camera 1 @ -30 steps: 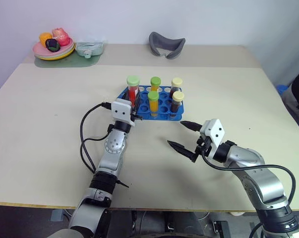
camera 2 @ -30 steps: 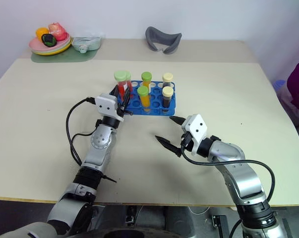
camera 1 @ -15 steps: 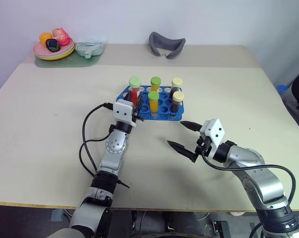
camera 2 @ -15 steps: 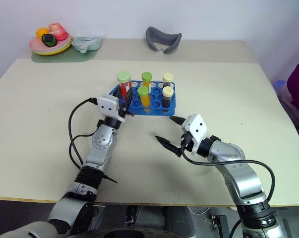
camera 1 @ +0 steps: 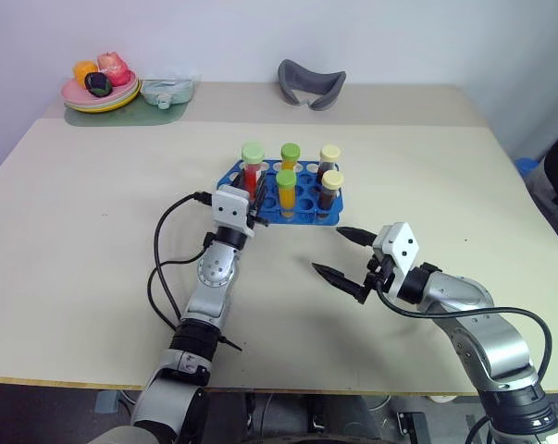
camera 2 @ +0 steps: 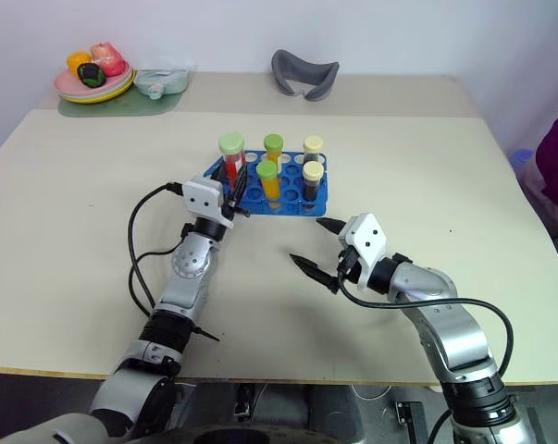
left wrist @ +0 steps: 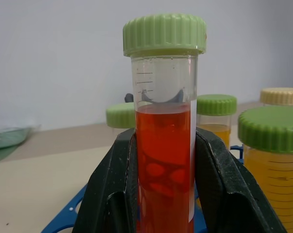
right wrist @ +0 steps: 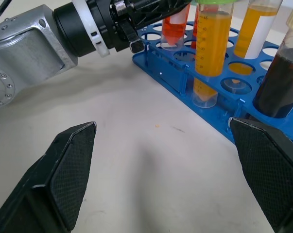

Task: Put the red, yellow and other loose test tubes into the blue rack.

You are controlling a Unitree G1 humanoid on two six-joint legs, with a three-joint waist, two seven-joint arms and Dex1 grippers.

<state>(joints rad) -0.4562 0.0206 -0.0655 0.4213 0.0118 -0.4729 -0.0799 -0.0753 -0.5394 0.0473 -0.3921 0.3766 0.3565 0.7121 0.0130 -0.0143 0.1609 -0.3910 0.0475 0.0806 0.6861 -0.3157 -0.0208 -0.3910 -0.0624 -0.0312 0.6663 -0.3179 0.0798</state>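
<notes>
Left fingers (left wrist: 112,194): clamped on either side of the red tube (left wrist: 163,145), holding it upright.
Red tube: lower end just above the left end of the blue rack (camera 1: 302,211), green cap standing high.
Change: over the past second the tube has stayed at about the same height; the arm has barely shifted.
Meaning: the tube is not seated yet; lowering it in is likely next.
Right gripper (camera 1: 345,252): fingers spread wide, empty, hovering over the table (camera 1: 93,213) just in front of the rack.
Other tubes: two yellow (camera 1: 286,192) and two dark (camera 1: 331,191) already stand in the rack.
Left to do: no loose tube on the table, so this looks like the last one.
</notes>
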